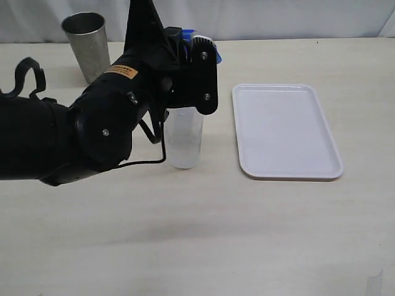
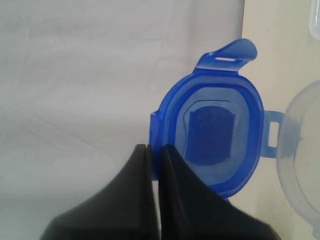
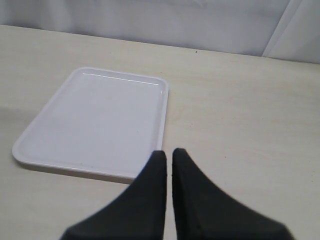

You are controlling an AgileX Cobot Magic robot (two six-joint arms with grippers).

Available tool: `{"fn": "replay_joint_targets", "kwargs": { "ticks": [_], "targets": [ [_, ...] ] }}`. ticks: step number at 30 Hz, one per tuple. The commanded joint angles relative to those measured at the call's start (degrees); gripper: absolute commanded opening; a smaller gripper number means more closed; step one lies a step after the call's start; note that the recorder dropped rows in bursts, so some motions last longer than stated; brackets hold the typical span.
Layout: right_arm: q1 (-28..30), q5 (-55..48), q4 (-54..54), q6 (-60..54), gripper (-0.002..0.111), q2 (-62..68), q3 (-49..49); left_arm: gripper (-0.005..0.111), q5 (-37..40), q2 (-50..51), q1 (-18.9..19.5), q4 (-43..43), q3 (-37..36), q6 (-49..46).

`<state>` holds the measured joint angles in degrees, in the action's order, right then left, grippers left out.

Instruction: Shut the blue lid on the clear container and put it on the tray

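Observation:
My left gripper (image 2: 155,150) is shut on one edge flap of the blue lid (image 2: 212,135), holding it in the air with its inner face toward the camera. Beside the lid shows the rim of the clear container (image 2: 302,160). In the exterior view the left gripper (image 1: 199,49) hangs just above the upright clear container (image 1: 184,139), and only blue slivers of the lid (image 1: 217,57) peek out behind it. The white tray (image 1: 284,129) lies bare to the container's right. My right gripper (image 3: 169,152) is shut on nothing, near the tray (image 3: 95,120); it is outside the exterior view.
A grey steel cup (image 1: 86,46) stands at the back left of the beige table (image 1: 216,234). The bulky left arm (image 1: 74,135) covers the left part of the table. A white backdrop runs along the far edge.

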<state>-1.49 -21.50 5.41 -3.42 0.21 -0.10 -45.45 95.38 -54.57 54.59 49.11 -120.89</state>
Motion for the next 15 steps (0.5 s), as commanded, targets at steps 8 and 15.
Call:
{"fn": "replay_joint_targets", "kwargs": {
  "ticks": [8, 15],
  "targets": [
    [0.1, 0.2, -0.4, 0.2, 0.004, -0.2, 0.1, 0.0, -1.2, -1.2, -0.1, 2.2, -1.0, -1.8],
    [0.1, 0.2, -0.4, 0.2, 0.004, -0.2, 0.1, 0.0, -2.8, -1.2, -2.5, 1.8, -1.0, -1.8]
  ]
}}
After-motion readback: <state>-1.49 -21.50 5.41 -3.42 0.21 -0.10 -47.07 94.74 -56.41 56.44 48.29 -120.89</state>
